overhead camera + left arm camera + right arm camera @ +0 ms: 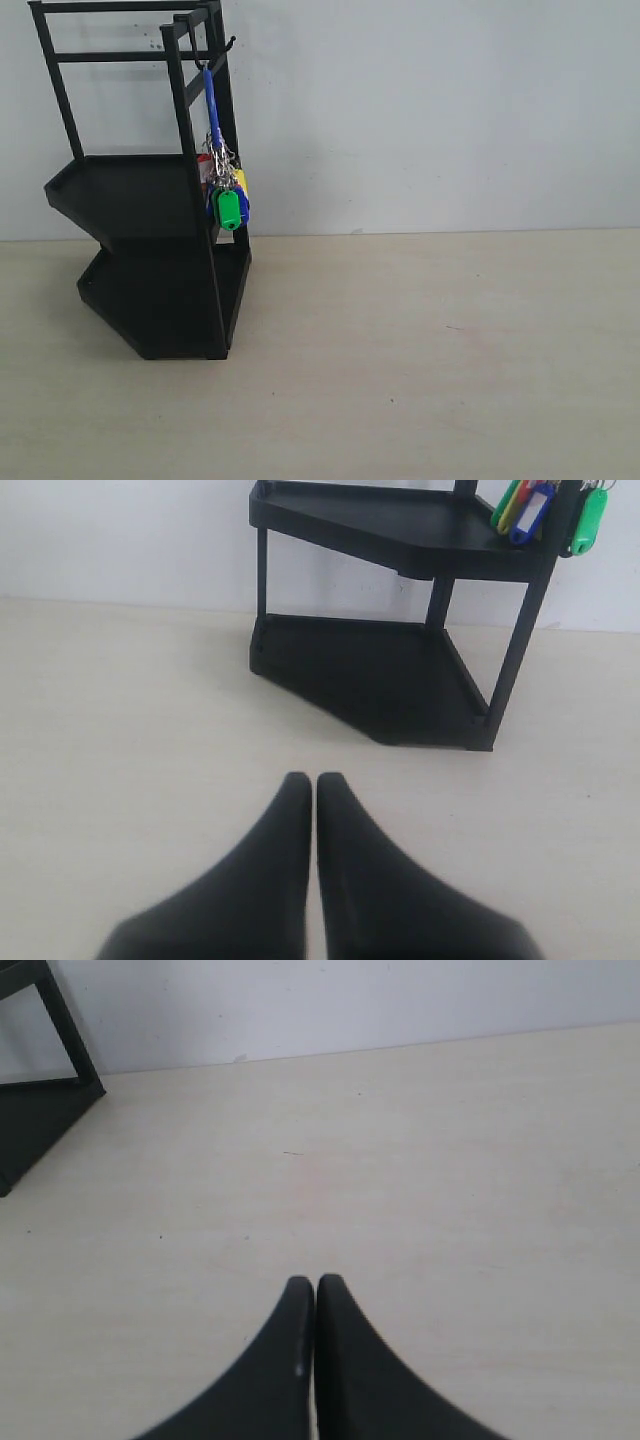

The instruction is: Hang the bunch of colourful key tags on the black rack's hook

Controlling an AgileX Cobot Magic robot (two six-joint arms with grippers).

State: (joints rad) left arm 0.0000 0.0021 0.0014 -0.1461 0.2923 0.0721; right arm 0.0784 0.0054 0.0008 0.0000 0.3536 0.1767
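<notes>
Key tag bunch [228, 200] hanging on hook [204, 64], black rack [130, 190], label writing illegible

Pale wood-grain tabletop [450, 380], few faint dark specks; plain white wall [450, 110] along far edge.

Pale, matt wooden tabletop [450, 350], reaching back to a white wall [450, 100]. Standing directly on it, well ahead of the left pincer [314, 780]: black rack [150, 260], base flat on the wood. Ahead of the right pincer [315, 1282], apart from its tips: faint dark scratch [292, 1153].
</notes>
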